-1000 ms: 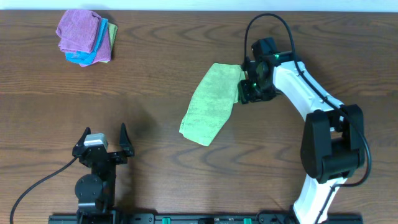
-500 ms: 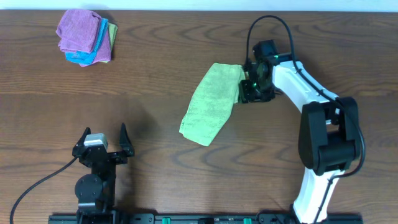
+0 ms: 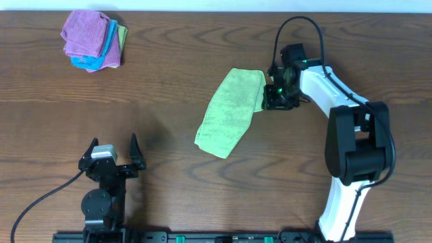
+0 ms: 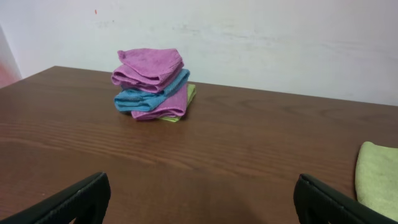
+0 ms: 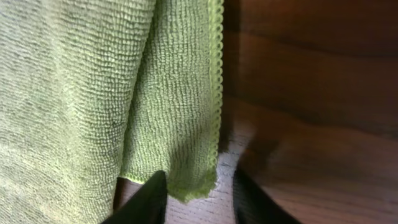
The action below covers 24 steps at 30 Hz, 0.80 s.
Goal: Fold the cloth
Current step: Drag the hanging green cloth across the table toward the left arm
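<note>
The lime-green cloth lies folded into a long strip, slanting across the table's middle. It fills the left of the right wrist view, and its edge shows in the left wrist view. My right gripper sits low at the cloth's upper right edge. Its fingers are apart, with a loose cloth corner between them and bare wood beside that corner. My left gripper is open and empty near the front left, far from the cloth. No white tag shows.
A stack of purple, light-blue and green cloths sits at the far left corner, also in the left wrist view. The brown wood table ends at a white wall at the back.
My right gripper has come down at the cloth's edge, and its fingers are closing. The cloth and the left arm have not moved.
</note>
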Tool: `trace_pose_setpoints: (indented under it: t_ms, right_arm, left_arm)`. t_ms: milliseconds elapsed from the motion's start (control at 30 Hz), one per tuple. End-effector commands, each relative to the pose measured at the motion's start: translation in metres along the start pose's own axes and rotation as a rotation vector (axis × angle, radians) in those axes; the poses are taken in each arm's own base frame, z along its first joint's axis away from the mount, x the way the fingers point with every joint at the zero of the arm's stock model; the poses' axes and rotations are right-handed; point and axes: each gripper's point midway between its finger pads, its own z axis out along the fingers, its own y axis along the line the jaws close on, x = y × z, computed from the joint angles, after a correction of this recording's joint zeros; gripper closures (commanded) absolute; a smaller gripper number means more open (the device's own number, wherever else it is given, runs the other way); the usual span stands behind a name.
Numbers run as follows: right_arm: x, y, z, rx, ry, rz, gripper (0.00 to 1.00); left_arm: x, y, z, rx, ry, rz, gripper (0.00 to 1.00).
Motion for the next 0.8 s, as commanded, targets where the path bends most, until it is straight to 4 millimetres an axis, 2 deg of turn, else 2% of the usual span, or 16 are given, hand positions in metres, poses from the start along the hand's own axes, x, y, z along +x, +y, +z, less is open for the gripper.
trace_pose_setpoints:
  t_ms: [0, 33, 100, 267, 367, 533, 567, 633, 667, 700, 733, 767]
  right_arm:
    - [0.0, 0.002, 0.004, -0.022, 0.004, 0.006, 0.77]
    - [-0.001, 0.002, 0.004, -0.023, 0.0, 0.005, 0.78]
    - [-0.001, 0.002, 0.004, -0.023, -0.001, 0.007, 0.99]
    - [-0.008, 0.002, 0.0, -0.022, -0.022, 0.008, 0.99]
    - [-0.025, -0.006, -0.019, 0.05, -0.059, 0.006, 0.99]
    - [-0.071, -0.033, -0.093, 0.339, -0.183, -0.033, 0.99]
    - [-0.077, -0.043, -0.108, 0.426, -0.208, -0.027, 0.99]
    - [-0.085, -0.081, -0.16, 0.748, -0.313, 0.107, 0.99]
    - [-0.086, -0.091, -0.181, 0.86, -0.358, 0.152, 0.98]
    - [-0.089, -0.098, -0.202, 0.96, -0.4, 0.167, 0.99]
    - [-0.092, -0.097, -0.211, 0.996, -0.423, 0.163, 0.99]
    - [-0.095, -0.09, -0.213, 0.984, -0.419, 0.129, 0.99]
  left_arm:
    - [0.019, 0.004, 0.001, -0.023, 0.058, 0.001, 0.05]
    - [0.019, 0.004, 0.001, -0.023, 0.058, 0.001, 0.05]
    - [0.019, 0.004, 0.001, -0.023, 0.058, 0.001, 0.05]
    - [0.019, 0.004, 0.001, -0.023, 0.058, 0.001, 0.05]
    - [0.019, 0.004, 0.001, -0.023, 0.058, 0.001, 0.04]
    - [0.019, 0.004, 0.001, -0.023, 0.058, 0.001, 0.05]
    - [0.019, 0.004, 0.001, -0.023, 0.058, 0.001, 0.05]
    - [0.019, 0.004, 0.001, -0.023, 0.058, 0.001, 0.05]
    - [0.019, 0.004, 0.001, -0.023, 0.058, 0.001, 0.05]
    - [0.019, 0.004, 0.001, -0.023, 0.058, 0.001, 0.04]
    - [0.019, 0.004, 0.001, -0.023, 0.058, 0.001, 0.05]
    - [0.019, 0.004, 0.001, -0.023, 0.058, 0.001, 0.05]
